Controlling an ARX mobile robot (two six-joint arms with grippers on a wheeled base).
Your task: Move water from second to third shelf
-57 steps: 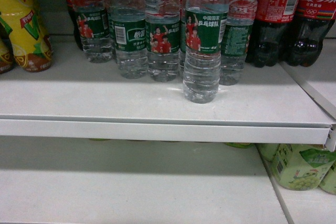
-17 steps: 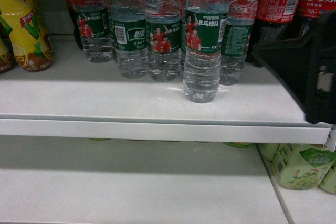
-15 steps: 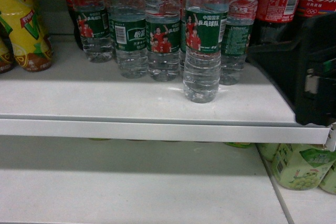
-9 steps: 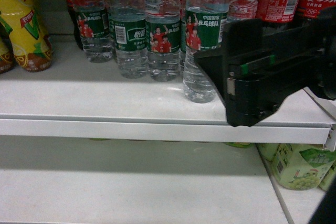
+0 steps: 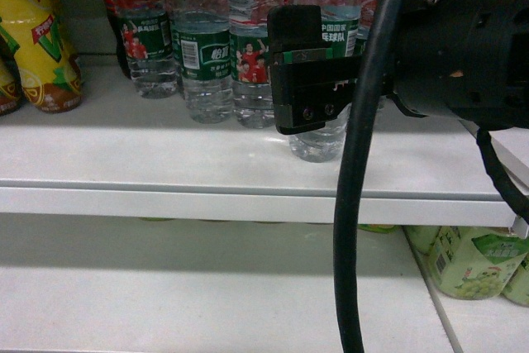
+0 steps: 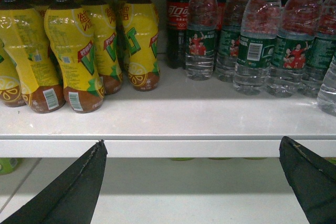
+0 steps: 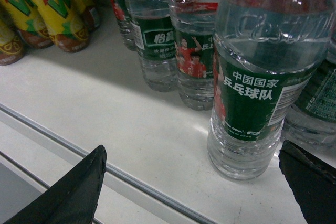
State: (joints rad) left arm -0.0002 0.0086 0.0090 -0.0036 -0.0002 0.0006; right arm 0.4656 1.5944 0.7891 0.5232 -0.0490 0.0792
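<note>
Upright, water: clear ribbed bottle, green label.

Head view: faces the white metal shelf front-on, slanting down, at close range; the black right arm and its end effector block much of the right half.

Left wrist view: sits low, level with the shelf edge, looking straight in between the dark fingertips of its end effector.

Right wrist view: very close, looking down obliquely.

Shared: all three show the clear ribbed green-labelled water bottles and the yellow-wrapped drink bottles.
</note>
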